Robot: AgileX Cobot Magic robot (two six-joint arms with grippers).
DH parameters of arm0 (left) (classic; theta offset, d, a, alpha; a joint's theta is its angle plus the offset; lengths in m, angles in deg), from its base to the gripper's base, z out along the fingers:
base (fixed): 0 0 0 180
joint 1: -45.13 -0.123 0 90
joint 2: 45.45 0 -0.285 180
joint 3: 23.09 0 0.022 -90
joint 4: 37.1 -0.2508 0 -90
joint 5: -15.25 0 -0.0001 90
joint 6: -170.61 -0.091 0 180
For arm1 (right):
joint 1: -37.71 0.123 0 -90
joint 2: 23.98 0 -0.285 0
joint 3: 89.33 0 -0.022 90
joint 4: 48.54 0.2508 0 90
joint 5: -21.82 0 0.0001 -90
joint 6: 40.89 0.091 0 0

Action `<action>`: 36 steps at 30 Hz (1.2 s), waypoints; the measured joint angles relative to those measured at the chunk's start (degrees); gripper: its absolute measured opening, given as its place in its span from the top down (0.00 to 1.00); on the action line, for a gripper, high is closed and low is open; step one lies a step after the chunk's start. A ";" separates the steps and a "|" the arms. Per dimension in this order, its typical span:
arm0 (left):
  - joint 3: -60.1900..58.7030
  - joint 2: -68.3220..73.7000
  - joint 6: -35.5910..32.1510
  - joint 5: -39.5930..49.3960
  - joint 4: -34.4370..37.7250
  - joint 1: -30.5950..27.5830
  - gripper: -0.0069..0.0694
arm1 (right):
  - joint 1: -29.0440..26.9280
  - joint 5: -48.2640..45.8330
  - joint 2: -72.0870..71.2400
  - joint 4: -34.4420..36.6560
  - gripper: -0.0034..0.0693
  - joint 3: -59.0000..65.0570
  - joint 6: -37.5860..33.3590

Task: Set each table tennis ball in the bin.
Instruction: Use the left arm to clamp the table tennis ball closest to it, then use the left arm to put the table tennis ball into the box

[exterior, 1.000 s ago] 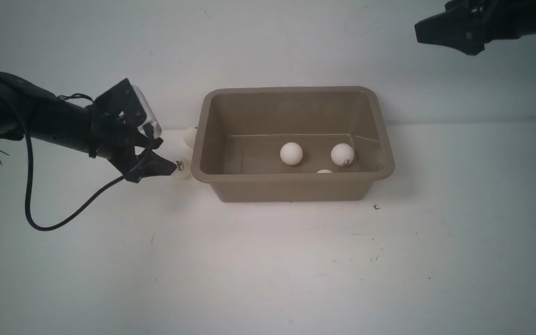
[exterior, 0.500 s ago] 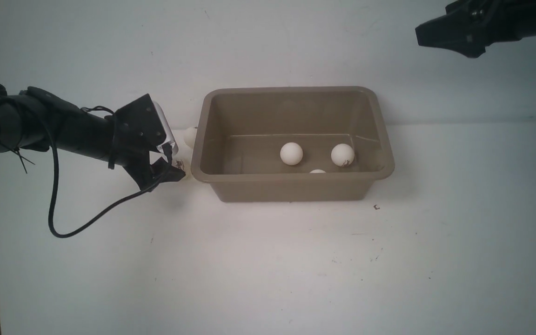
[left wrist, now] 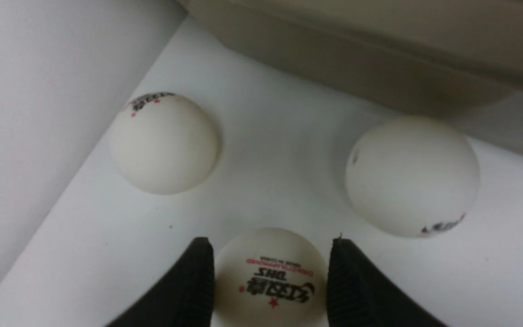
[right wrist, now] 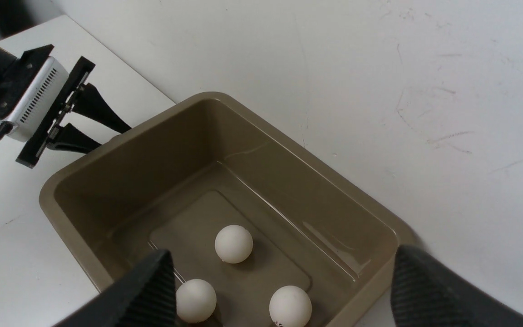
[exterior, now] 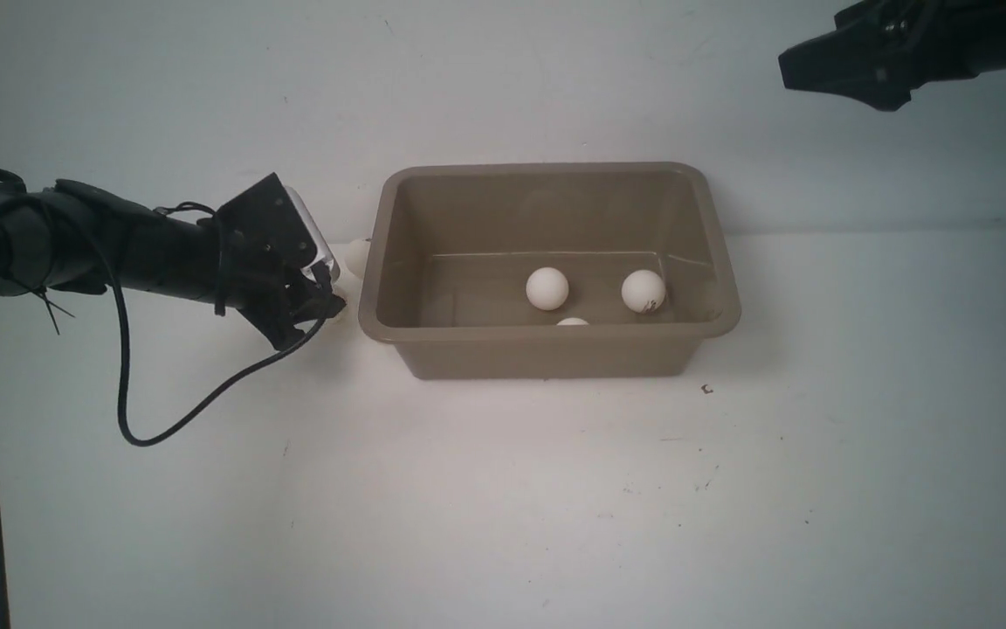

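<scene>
Three table tennis balls lie in the taupe bin point(exterior: 547, 354): one in the middle point(exterior: 547, 288), one to its right point(exterior: 643, 291) and one half hidden behind the near wall point(exterior: 571, 321). Just left of the bin, my left gripper point(exterior: 333, 307) is low on the table, shut on a ball with a printed logo point(left wrist: 270, 277). Two more balls rest on the table beyond it, one point(left wrist: 164, 143) by the back wall and one point(left wrist: 411, 175) next to the bin's side point(left wrist: 357, 59). My right gripper point(right wrist: 282, 254) hangs open, high above the bin's right part, holding nothing.
A white wall point(exterior: 206, 105) rises right behind the bin and the loose balls. The left arm's black cable point(exterior: 171, 419) loops down onto the table. Small dark specks point(exterior: 706, 390) mark the white tabletop point(exterior: 503, 507) in front of the bin.
My left gripper moved right toward the bin and closed on the logo ball. The ball by the bin's near wall rolled left. The right arm stayed put.
</scene>
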 joint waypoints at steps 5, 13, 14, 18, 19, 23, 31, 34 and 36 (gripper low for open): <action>0.00 -0.97 2.41 3.46 -2.65 -0.31 0.54 | 0.00 -0.02 0.00 0.00 0.18 0.00 0.48; 0.00 -11.58 4.19 8.27 2.74 -0.45 0.54 | 0.00 -0.07 0.00 0.00 0.20 0.00 0.66; 0.00 -12.09 3.65 9.02 3.71 -0.45 0.54 | 0.00 -0.07 0.00 0.00 0.20 0.00 0.66; 0.07 -13.54 -4.41 15.41 13.55 1.33 0.54 | 0.00 -0.07 0.00 0.06 0.20 0.00 0.66; 0.07 -13.00 -5.74 15.81 14.90 1.98 0.54 | 0.00 -0.07 0.00 0.06 0.20 0.00 0.66; 0.07 -10.32 -7.68 16.27 16.08 3.78 0.54 | 0.00 -0.07 0.00 0.06 0.20 0.00 0.66; 0.02 -8.27 -8.04 19.56 15.77 3.12 0.36 | 0.00 -0.12 0.00 0.06 0.20 0.00 0.66; 0.02 -8.92 -3.16 22.44 15.34 1.76 0.23 | 0.00 -0.12 0.00 0.06 0.20 0.00 0.66; 0.02 -9.79 0.14 22.44 13.23 0.17 0.22 | 0.00 -0.12 0.00 0.06 0.20 0.00 0.66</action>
